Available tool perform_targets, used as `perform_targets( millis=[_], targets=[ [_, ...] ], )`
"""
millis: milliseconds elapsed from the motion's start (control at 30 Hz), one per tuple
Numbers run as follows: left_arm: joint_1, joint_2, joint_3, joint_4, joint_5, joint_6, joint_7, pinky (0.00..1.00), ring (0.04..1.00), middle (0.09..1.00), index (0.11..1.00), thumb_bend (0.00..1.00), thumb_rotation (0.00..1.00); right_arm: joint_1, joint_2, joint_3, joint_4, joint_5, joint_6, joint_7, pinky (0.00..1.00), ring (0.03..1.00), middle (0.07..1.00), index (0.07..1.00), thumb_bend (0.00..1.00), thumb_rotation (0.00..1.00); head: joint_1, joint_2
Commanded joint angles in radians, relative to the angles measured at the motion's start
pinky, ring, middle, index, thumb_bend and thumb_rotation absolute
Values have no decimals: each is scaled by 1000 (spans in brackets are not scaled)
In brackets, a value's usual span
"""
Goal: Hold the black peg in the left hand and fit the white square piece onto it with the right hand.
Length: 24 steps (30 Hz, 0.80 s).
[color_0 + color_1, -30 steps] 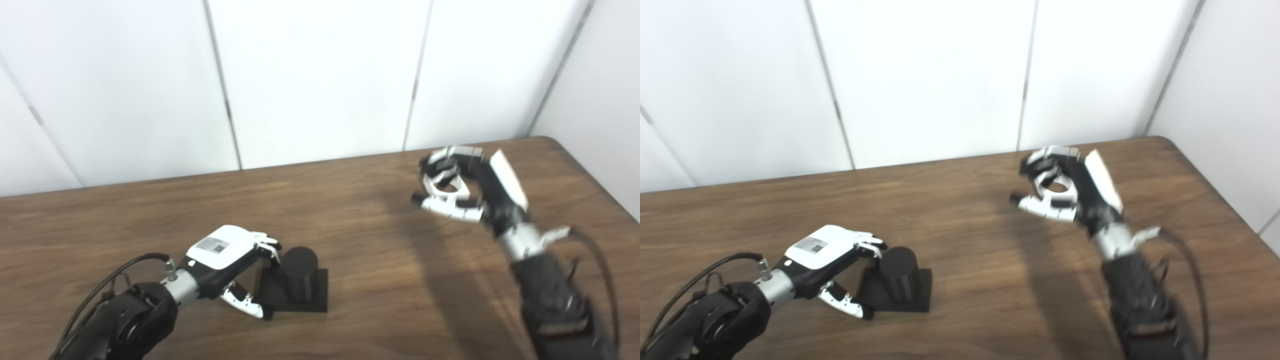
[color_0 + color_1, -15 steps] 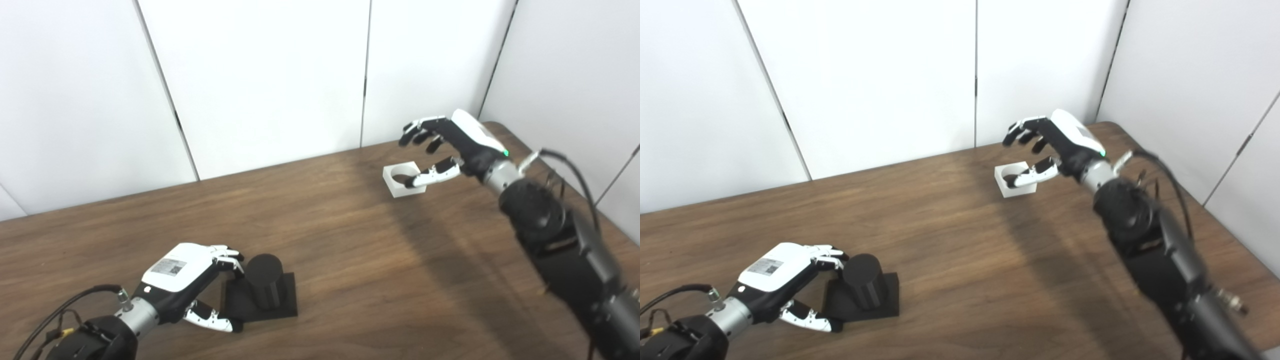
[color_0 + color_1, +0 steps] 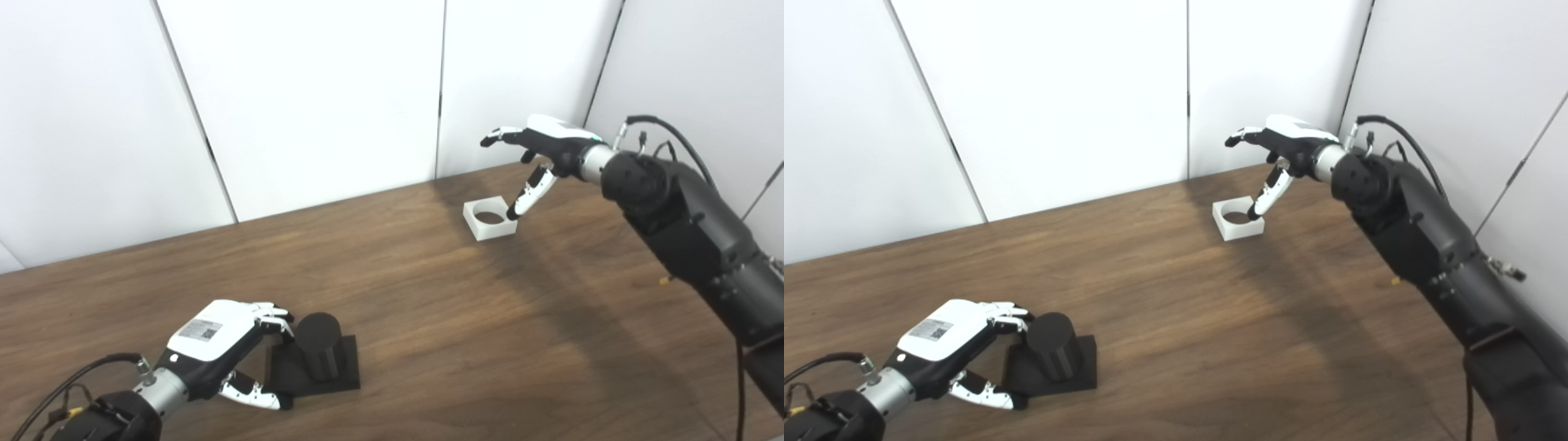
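Observation:
The black peg (image 3: pixel 318 349), a cylinder on a square base, stands on the brown table (image 3: pixel 441 324) at the front left. My left hand (image 3: pixel 223 340) is closed on its left side, fingers against the cylinder and thumb at the base's front corner. The white square piece (image 3: pixel 489 219) with a round hole lies flat at the far right. My right hand (image 3: pixel 545 144) hovers open above it, fingers stretched out and apart. Its thumb (image 3: pixel 527 193) points down to the piece's right rim. The scene also shows in the right eye view, with the piece (image 3: pixel 1236 220) and the peg (image 3: pixel 1051 355).
White wall panels (image 3: pixel 318 98) stand right behind the table's far edge and along its right side. The right arm (image 3: pixel 686 220) reaches in over the table's right part. Bare wood lies between the peg and the white piece.
The camera has shifted. My right hand, curled in the air earlier, has opened its fingers; the piece lies on the table. The left hand keeps its place at the peg.

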State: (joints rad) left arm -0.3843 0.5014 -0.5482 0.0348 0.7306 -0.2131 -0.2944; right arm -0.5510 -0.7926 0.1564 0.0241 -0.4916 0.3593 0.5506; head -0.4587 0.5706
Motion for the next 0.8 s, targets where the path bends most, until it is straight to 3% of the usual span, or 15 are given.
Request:
perform_targets(
  millis=[0,167,767],
  targets=[
    [56,38,-38,43,57,-18,-62,843,881,838,489,523,62,-76,-43,14,-1,-24,21,31,796,975,995,931,854,157,1,1],
    [59,39,-39,41,52,-19,-58,843,884,839,488,523,62,-118,-41,73,66,-70,29,72,780,978,1000,950,897,180,4,1],
    [80,44,-30,4,46,1,-77,833,873,833,488,524,61,-197,32,175,251,-121,24,79,745,937,994,943,920,211,28,11]
  ],
)
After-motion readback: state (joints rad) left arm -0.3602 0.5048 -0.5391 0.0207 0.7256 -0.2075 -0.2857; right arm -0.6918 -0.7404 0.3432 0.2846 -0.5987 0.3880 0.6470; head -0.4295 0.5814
